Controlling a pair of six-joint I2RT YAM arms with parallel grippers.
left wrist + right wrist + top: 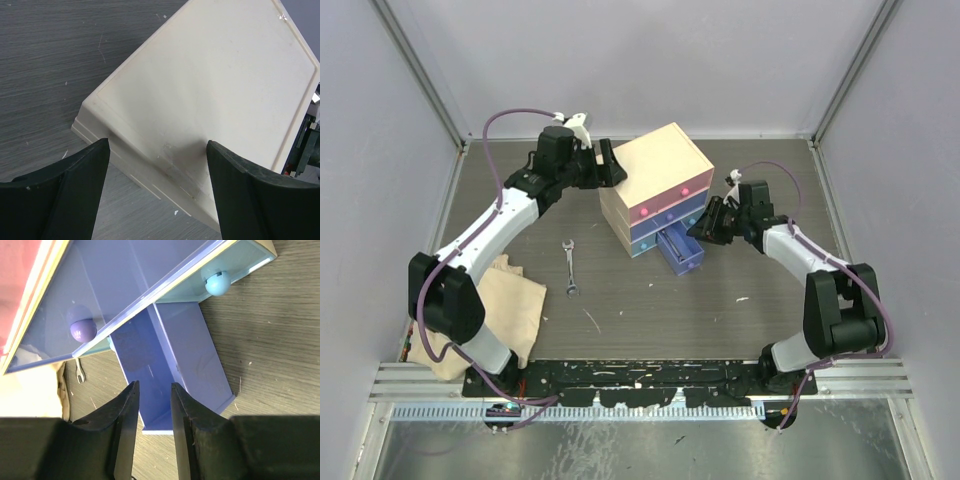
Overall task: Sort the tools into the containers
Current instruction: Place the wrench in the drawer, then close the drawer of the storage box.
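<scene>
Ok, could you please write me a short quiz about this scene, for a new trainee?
1. True or false: the silver open-end wrench lies on the grey table, outside the cream box-shaped chest.
2. Short answer: what do the jaws of the right gripper, close to the pulled-out bluish drawer, hold?
3. Choose: the jaws of the left gripper stand open astride A) the wrench, B) the drawer, C) a corner of the chest.
Key: 1 true; 2 nothing; 3 C.
</scene>
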